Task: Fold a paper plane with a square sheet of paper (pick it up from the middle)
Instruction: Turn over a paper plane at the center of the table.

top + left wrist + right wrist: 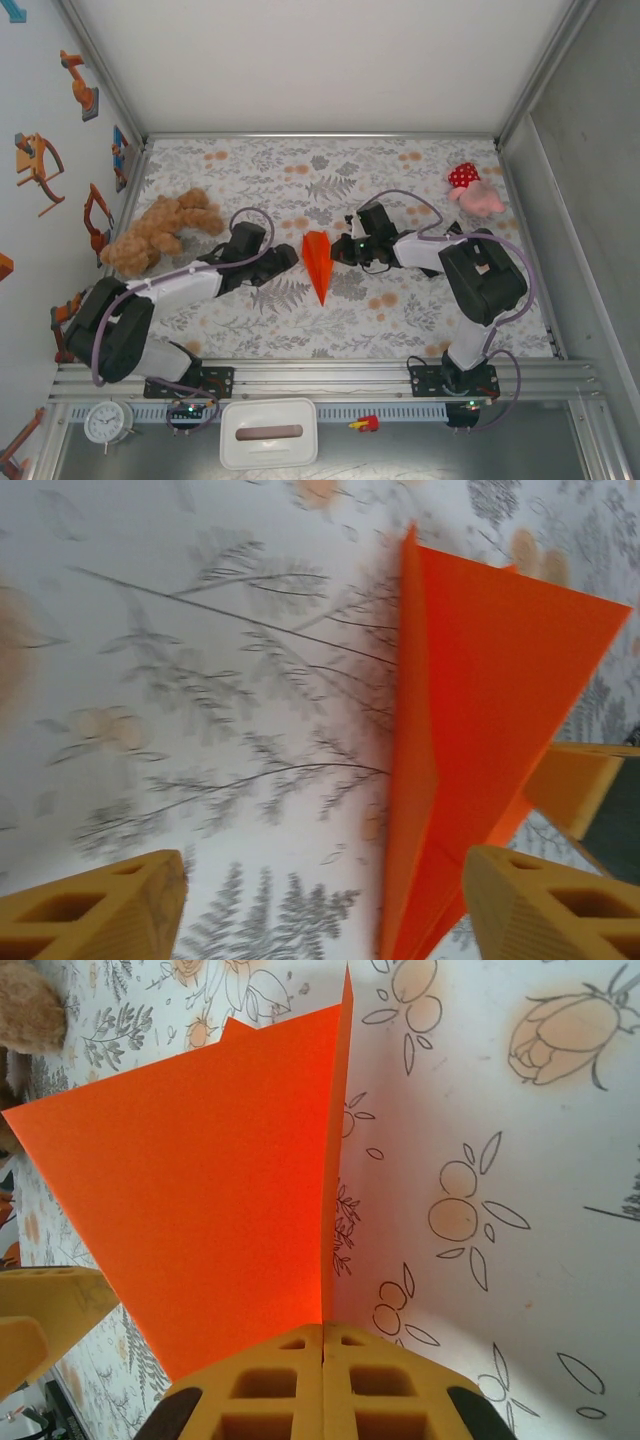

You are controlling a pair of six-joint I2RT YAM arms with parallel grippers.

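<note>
The paper plane (317, 262) is a narrow bright orange dart on the floral tablecloth (400, 170) in the middle, its point toward the near edge. My right gripper (339, 250) is at its right side. In the right wrist view the fingers (270, 1390) are pressed together with the plane's upright fold (220, 1160) running into their seam. My left gripper (291, 258) sits just left of the plane. It (325, 870) is open wide, and the orange paper (480, 700) lies close to its right finger (550, 910). A right-gripper finger (575, 785) shows behind the paper.
A brown teddy bear (160, 232) lies behind the left arm. A red-and-pink polka-dot plush (472, 188) sits at the back right. In front of the near rail are a white box (268, 432) and a small clock (107, 422). Enclosure walls stand on both sides.
</note>
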